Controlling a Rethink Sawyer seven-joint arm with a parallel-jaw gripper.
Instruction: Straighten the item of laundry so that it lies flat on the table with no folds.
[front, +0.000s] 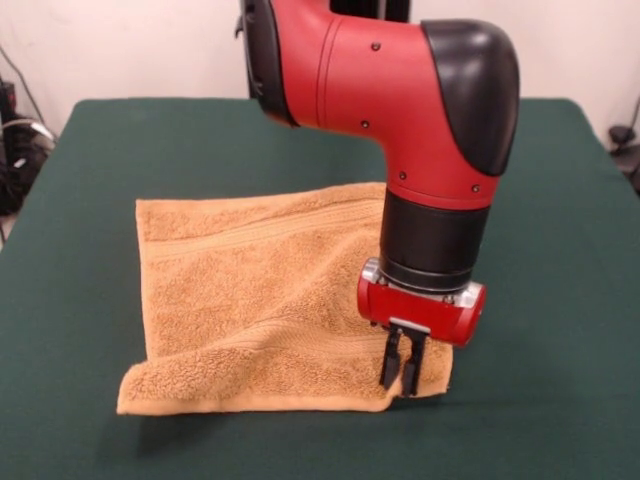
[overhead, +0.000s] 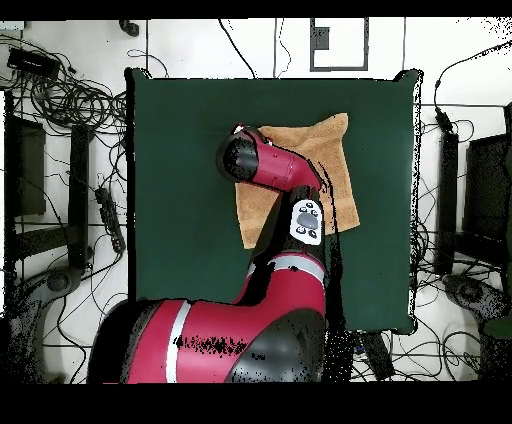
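Towel (front: 260, 300): orange-tan terry cloth, spread near the middle of the bench, roughly square but not fully flat.
Towel surface: woven band running across the far part in the front view; a long ridge crossing the near part from the left corner toward the claw.
Towel near-left corner: raised off the bench in the front view, with shadow beneath it.
Towel near-right corner: lying under and just beside the claw, edge slightly curled.
Towel from overhead (overhead: 335, 165): partly covered by the arm, one corner pointing toward the top right of that view.
Bench (front: 560, 250): dark green cloth-like surface, much larger than the towel, bare green on every side of it.
Claw (front: 402, 368): black fingers pointing straight down, close together, tips at the towel's near-right corner; whether cloth is pinched between them, cannot tell.
Claw mount: red block below a black wrist section, directly above the towel's right edge.
Arm (overhead: 270, 165): red and black, reaching over the towel from the robot's side; hides the claw in the overhead view.
Containers: none visible.
Surroundings: cables (overhead: 70, 100) on the floor beside the bench in the overhead view.
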